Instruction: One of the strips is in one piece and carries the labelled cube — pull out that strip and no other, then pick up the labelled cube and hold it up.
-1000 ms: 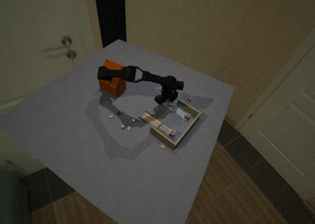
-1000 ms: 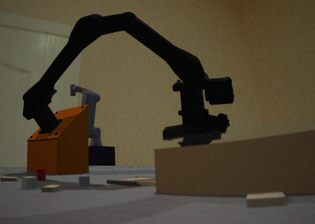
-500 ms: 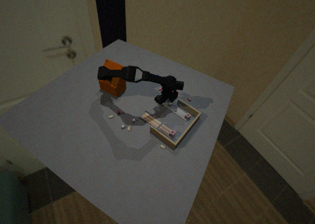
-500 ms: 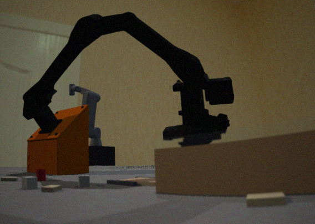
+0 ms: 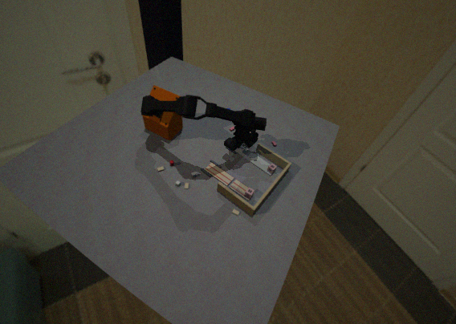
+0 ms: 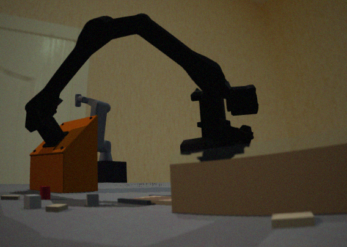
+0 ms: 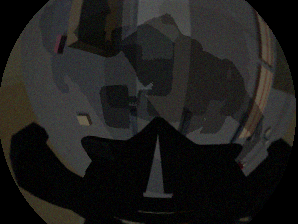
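Observation:
A low wooden tray [image 5: 257, 179] holds a grey strip [image 5: 260, 162] with a pink cube [image 5: 272, 168] at its far end. Beside it lies a tan strip with red lines [image 5: 229, 180], which reaches out of the tray and shows a gap along its length. A second pink cube [image 5: 250, 192] sits on its far end. I cannot read which cube is labelled. My gripper [image 5: 238, 146] points down at the tray's open side, over the near end of the grey strip. Its fingers are shut, with only a thin slit between them in the wrist view [image 7: 157, 165]. In the low side view [image 6: 214, 148] the tray wall hides the fingertips.
The arm's orange base block [image 5: 162, 119] stands at the back left. Small loose blocks lie on the table: a red one [image 5: 172, 163], tan and grey ones [image 5: 182, 183], one in front of the tray [image 5: 235, 212] and pink ones behind it [image 5: 274, 143]. A dark pillar [image 5: 160, 22] stands behind the table.

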You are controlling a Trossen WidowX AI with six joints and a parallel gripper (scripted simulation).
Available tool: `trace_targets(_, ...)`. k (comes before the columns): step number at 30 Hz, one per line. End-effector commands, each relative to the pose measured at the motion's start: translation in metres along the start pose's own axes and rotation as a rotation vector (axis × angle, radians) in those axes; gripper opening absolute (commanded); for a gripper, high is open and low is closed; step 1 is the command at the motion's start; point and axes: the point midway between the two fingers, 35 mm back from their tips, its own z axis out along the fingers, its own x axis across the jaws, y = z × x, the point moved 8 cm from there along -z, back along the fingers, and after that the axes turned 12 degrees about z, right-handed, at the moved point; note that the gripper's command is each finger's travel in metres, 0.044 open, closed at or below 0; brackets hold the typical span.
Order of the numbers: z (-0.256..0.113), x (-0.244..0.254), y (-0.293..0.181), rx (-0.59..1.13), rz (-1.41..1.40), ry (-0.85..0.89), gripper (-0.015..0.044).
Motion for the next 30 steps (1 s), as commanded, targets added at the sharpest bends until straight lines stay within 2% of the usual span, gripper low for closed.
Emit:
trace_targets(1, 0.004, -0.001, 0.001, 0.002, 0.001, -0.003, 0.0000)
trace_targets(30, 0.005, -0.009, -0.043, 0.003, -0.001, -0.003, 0.0000)
